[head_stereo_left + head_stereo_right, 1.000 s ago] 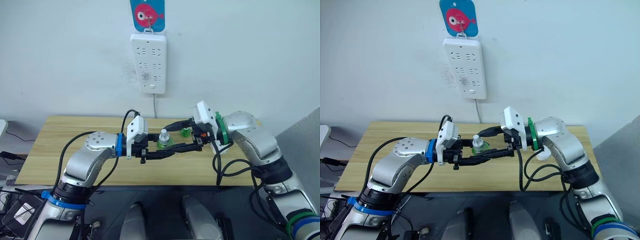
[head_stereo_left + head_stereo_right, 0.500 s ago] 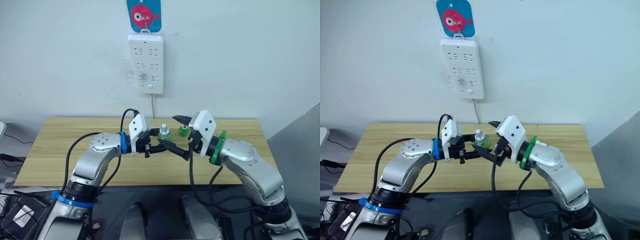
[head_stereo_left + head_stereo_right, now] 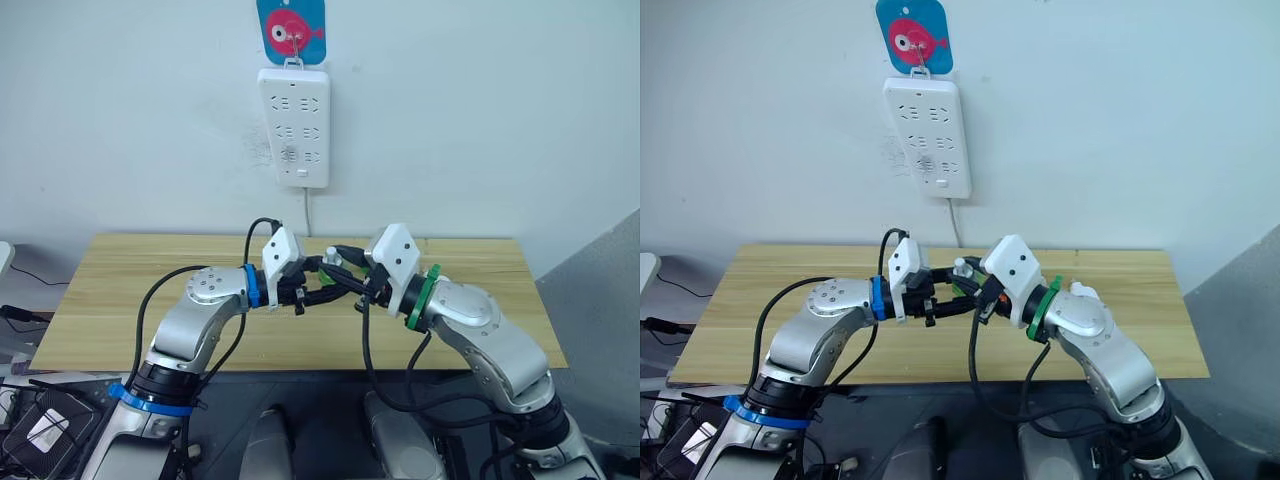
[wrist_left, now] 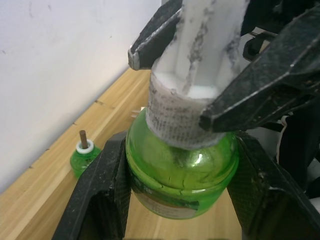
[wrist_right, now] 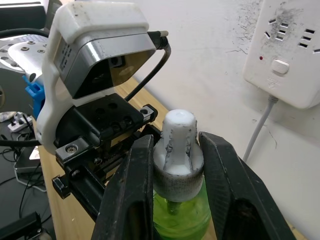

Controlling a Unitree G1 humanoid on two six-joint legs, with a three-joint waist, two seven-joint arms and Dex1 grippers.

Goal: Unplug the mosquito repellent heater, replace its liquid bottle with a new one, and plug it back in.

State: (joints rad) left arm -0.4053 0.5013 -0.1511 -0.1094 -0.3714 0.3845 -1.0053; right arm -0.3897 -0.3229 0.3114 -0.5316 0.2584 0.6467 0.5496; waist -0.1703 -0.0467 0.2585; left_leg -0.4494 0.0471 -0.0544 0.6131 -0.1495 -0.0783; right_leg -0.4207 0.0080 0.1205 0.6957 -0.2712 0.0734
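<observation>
Green liquid bottle [image 4: 180,172], pinched by the left gripper [image 4: 180,200], has its white cap [image 5: 177,150] pinched by the right gripper [image 5: 175,170]; beside it, an uncapped bottle [image 4: 84,157]; above, a power strip [image 3: 294,127].

Silver arms, blue and green wrist bands, black cables, apparently scuffed black pincer fingers [image 4: 260,65]

Both arms meet over middle of wooden worktop [image 3: 120,300]. Left gripper [image 3: 322,292] & right gripper [image 3: 340,272] converge on small bottle w/ white cap [image 3: 331,257], held above worktop; left fingers grip bottle body, right fingers pinch cap. On far wall: white power strip [image 3: 294,126] hanging from hook under blue card w/ pink fish [image 3: 292,30], cord dropping behind worktop.
</observation>
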